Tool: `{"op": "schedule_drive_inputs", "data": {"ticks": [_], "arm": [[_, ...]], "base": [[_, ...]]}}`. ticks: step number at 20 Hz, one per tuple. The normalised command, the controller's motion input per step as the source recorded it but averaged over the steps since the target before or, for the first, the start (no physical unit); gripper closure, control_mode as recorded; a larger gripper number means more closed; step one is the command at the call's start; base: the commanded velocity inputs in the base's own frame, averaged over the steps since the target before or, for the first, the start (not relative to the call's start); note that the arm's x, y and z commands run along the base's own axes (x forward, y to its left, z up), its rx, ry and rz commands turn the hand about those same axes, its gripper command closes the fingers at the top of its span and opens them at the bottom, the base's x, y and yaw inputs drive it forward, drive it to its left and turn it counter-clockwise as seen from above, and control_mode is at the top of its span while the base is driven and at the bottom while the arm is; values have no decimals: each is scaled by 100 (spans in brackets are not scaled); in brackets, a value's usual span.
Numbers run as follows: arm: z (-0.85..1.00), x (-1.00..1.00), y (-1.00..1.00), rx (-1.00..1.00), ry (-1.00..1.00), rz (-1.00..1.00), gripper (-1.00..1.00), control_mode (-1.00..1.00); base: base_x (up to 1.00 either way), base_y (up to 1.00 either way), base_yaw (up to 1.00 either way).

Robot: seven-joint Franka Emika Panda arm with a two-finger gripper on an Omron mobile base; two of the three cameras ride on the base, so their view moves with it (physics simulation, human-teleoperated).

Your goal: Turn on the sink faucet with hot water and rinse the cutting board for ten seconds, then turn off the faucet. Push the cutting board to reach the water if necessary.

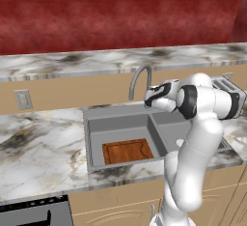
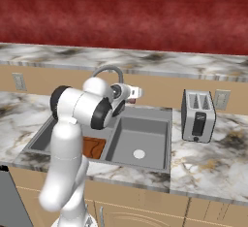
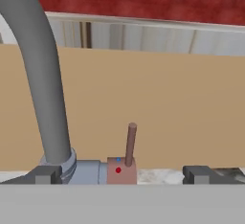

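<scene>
Reddish-brown, the cutting board (image 1: 126, 151) is seen flat in the left basin of the sink (image 1: 96, 116), toward 6 o'clock from the sink faucet (image 1: 139, 77). The gripper (image 3: 122, 174) is positioned at the faucet base, fingers apart, the lever (image 3: 130, 144) between them at 12 o'clock, apparently untouched.

1. The arm (image 1: 198, 138) is glossy white all over, built from chunky rounded tube segments, kinda marshmallow-looking.
2. Joints are marked by dark, near-black bands, the biggest one ringing the fat elbow segment (image 2: 99, 112).
3. The hand (image 1: 158, 93) is a white block with black patches on it.
4. Finger tips (image 3: 48, 174) are small, dark grey and boxy, one on each side in the hand view.
5. Can't make out any cables, screws or logos.
</scene>
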Motion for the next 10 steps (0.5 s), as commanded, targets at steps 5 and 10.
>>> {"op": "schedule_drive_inputs", "data": {"ticks": [5, 10], "arm": [[-4, 12, -5, 2, 0, 0, -100, -100], [-3, 7, -7, 1, 0, 0, -100, -100]], "base": [[0, 0, 0], [0, 0, 0]]}}
